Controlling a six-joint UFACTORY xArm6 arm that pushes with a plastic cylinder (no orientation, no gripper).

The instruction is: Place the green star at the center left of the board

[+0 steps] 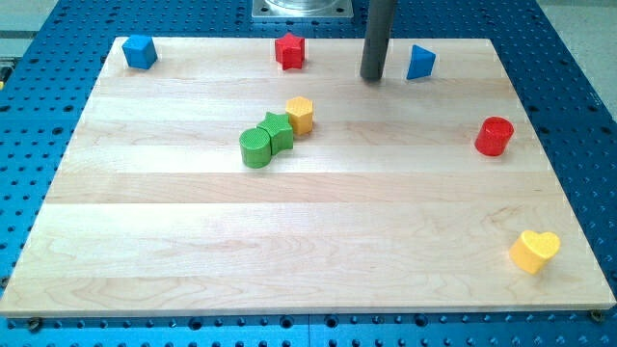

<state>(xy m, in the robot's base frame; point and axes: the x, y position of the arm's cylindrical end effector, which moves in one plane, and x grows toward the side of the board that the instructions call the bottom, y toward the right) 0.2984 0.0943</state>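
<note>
The green star (pixel 278 131) lies a little left of the board's middle, in the upper half. It touches a green cylinder (pixel 255 148) at its lower left and a yellow hexagon block (pixel 301 114) at its upper right. My tip (pixel 373 77) stands near the view's top, well to the upper right of the star, apart from it, between a red star (pixel 290 50) and a blue triangle (pixel 419 63).
A blue cube-like block (pixel 140 51) sits at the board's top left corner. A red cylinder (pixel 494 136) stands at the right side. A yellow heart (pixel 534 251) lies near the bottom right corner. The wooden board (pixel 193 251) rests on a blue perforated table.
</note>
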